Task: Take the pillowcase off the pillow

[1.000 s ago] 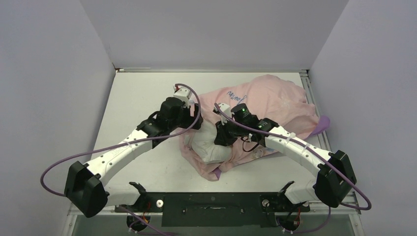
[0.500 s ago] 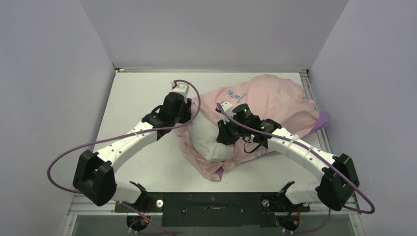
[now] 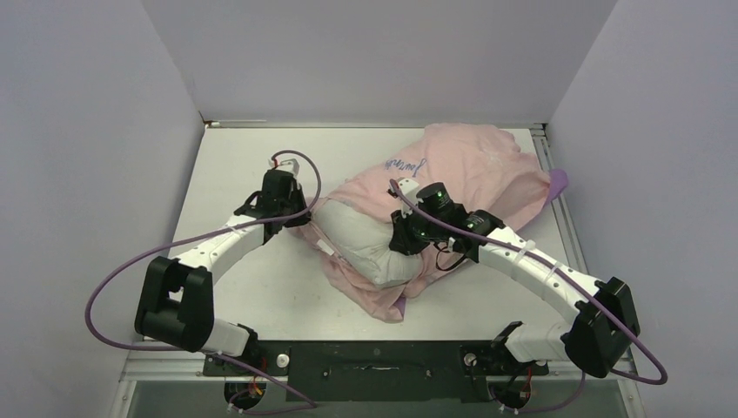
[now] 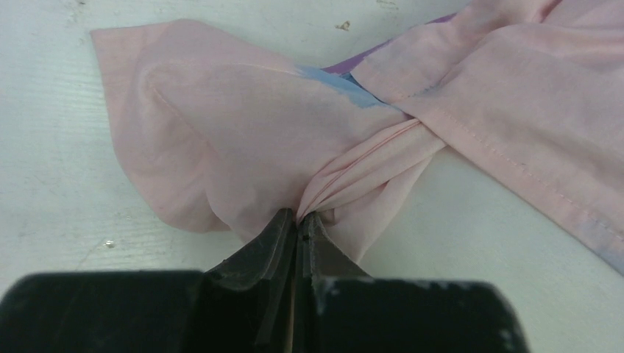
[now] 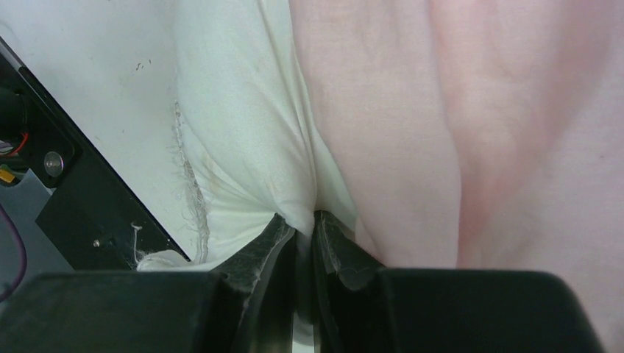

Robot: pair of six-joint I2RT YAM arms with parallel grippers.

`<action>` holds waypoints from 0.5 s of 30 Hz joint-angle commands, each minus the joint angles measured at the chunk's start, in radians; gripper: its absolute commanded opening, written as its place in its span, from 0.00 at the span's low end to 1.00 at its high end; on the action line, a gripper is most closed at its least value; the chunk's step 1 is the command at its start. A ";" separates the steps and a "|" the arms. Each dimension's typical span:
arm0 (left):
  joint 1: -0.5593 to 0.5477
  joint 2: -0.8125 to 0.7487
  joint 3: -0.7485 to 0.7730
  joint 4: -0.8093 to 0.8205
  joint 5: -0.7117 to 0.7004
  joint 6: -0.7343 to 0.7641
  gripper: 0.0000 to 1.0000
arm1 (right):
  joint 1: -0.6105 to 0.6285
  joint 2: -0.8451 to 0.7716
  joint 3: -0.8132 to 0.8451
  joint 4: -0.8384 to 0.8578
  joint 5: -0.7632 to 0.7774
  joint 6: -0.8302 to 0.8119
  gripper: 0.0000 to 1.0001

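Note:
The pillowcase [image 3: 474,170] lies inside out, pale pink, bunched over the table's right half, with a purple corner [image 3: 558,181] at the right edge. The white pillow [image 3: 365,248] sticks out of its near-left opening. My left gripper [image 3: 296,225] is shut on a pinched fold of the pillowcase's [image 4: 243,132] pink edge, seen at its tips [image 4: 300,218] in the left wrist view. My right gripper [image 3: 400,246] is shut on a tuck of the pillow's [image 5: 243,110] white fabric, seen at its tips [image 5: 302,220] in the right wrist view, with the pillowcase's pink cloth [image 5: 441,110] just to the right.
The white table [image 3: 235,157] is walled in on the left, back and right. A black base rail [image 3: 374,359] runs along the near edge and shows in the right wrist view [image 5: 66,184]. Purple cables [image 3: 113,287] loop off both arms.
My left gripper moved down and to the left and went from open to shut on the pillowcase edge. More white pillow shows. The right gripper kept its hold.

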 commanded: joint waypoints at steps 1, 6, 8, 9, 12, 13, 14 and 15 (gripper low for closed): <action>0.030 -0.012 -0.043 0.117 0.108 -0.042 0.00 | -0.010 -0.001 0.087 -0.113 0.059 -0.007 0.06; 0.030 -0.050 -0.091 0.155 0.194 -0.077 0.00 | 0.051 0.034 0.253 -0.162 0.048 -0.022 0.22; 0.030 -0.068 -0.115 0.180 0.232 -0.091 0.00 | 0.086 0.052 0.321 -0.180 0.062 -0.028 0.34; 0.029 -0.075 -0.128 0.189 0.248 -0.099 0.00 | 0.106 0.062 0.350 -0.184 0.074 -0.033 0.43; 0.026 -0.089 -0.152 0.205 0.280 -0.122 0.00 | 0.157 0.102 0.433 -0.192 0.109 -0.052 0.60; 0.026 -0.098 -0.165 0.212 0.288 -0.128 0.00 | 0.173 0.119 0.458 -0.194 0.124 -0.059 0.67; 0.026 -0.104 -0.176 0.214 0.297 -0.140 0.00 | 0.189 0.145 0.488 -0.196 0.136 -0.067 0.71; 0.026 -0.114 -0.187 0.232 0.303 -0.149 0.00 | 0.205 0.166 0.507 -0.199 0.148 -0.077 0.75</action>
